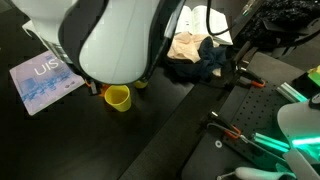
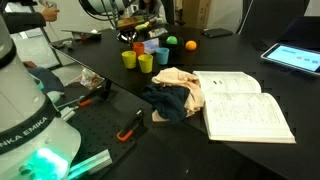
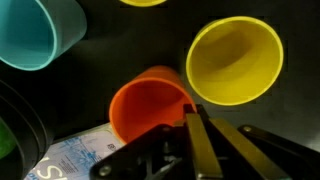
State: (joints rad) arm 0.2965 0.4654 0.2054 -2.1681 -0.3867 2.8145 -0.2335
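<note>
The claw (image 3: pixel 194 115) is almost shut, its two fingers most likely closed on the thin wall of the orange cup. In the wrist view its tips sit at the rim of the orange cup (image 3: pixel 148 105), at about 4 o'clock on that rim.

The orange cup stands upright, mouth open, on the dark worktop (image 3: pixel 105 45) in a tight little cluster. A yellow cup (image 3: pixel 235 62) is just beside it at 2 o'clock and a teal cup (image 3: pixel 35 30) is at 10 o'clock. A blue printed booklet (image 3: pixel 70 160) lies at 7 o'clock, close against the cup's foot. In an exterior view the cluster sits just beyond the heap of cloths (image 2: pixel 172 97).

I'd judge this to be the grasp: the claw is at the orange cup and most likely grips its rim. Shut like this, it most likely has one finger inside the wall and one outside. Moving the cup needs care at 2 o'clock, where the yellow cup leaves little room. A light cup like this looks likely to slide or tip under a careless nudge.
</note>
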